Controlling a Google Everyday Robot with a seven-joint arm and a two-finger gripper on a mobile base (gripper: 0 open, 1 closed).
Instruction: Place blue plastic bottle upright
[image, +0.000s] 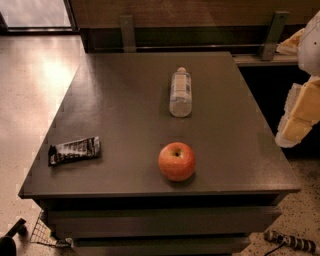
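Note:
The blue plastic bottle (180, 93) is a clear bottle with a white cap and a white label. It lies on its side at the middle of the dark table (115, 100), cap pointing to the far edge. My gripper (296, 125) hangs off the table's right edge, well to the right of the bottle and a little nearer the camera. It is apart from the bottle and holds nothing that I can see.
A red apple (176, 161) stands near the front edge, in front of the bottle. A dark snack bar wrapper (74, 150) lies at the front left. A bench or shelf (270, 59) runs behind the table. A cable (290, 242) lies on the floor at the front right.

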